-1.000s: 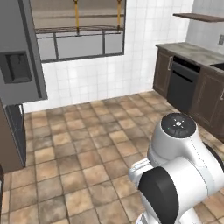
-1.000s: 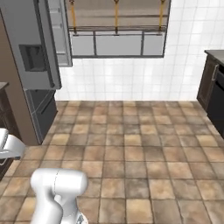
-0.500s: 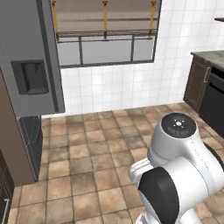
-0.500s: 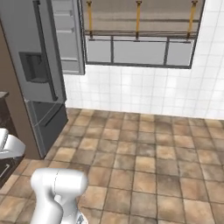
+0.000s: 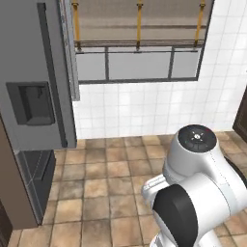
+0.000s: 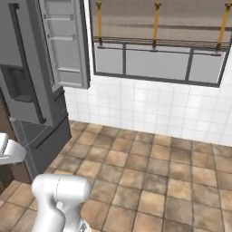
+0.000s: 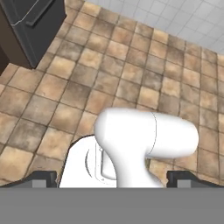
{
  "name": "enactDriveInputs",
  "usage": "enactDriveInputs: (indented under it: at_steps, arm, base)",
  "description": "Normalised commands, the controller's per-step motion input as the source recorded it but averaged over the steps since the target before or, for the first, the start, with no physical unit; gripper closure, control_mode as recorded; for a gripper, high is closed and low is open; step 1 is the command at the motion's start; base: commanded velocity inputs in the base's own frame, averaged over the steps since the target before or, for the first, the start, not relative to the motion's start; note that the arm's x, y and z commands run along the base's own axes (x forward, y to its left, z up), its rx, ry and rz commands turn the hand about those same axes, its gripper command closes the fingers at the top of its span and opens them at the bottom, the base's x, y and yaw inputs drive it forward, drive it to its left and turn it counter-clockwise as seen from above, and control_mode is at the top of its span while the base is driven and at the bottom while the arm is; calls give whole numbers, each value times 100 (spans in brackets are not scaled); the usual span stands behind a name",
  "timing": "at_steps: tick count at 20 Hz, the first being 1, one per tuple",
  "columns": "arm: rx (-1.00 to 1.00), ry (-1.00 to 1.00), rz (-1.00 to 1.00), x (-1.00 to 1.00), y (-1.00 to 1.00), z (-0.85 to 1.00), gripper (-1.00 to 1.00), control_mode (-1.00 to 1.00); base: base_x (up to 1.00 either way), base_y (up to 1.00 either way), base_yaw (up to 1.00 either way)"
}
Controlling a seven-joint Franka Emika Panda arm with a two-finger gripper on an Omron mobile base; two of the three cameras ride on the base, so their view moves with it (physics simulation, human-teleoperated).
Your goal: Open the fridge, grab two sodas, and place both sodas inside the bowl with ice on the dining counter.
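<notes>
Dark fingertips of the gripper [image 7: 112, 179] stand wide apart, holding nothing, aimed down at brown floor tiles [image 7: 131, 87]. Off to the side, the grey fridge [image 5: 34, 96] has one door swung open [image 6: 63, 45]. Driving closer risks clipping that door with the arm.

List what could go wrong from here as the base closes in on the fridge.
1. The fridge has one door swung open; the base might clip it while driving close.
2. The hand is open and points down at the floor tiles, so it will likely need a wide swing near that door.
</notes>
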Motion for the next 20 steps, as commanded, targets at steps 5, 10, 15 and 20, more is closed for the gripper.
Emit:
enactDriveInputs:
  at_steps: [5, 10, 15, 20]
  arm:
    - [0, 0, 0, 0, 0, 0, -100, 100]
    - [0, 0, 0, 0, 0, 0, -100, 100]
    - [0, 0, 0, 0, 0, 0, -100, 100]
    - [0, 0, 0, 0, 0, 0, -100, 100]
  base:
    - [100, -62, 27]
    - [87, -63, 32]
    - [68, -58, 37]
    - [55, -53, 41]
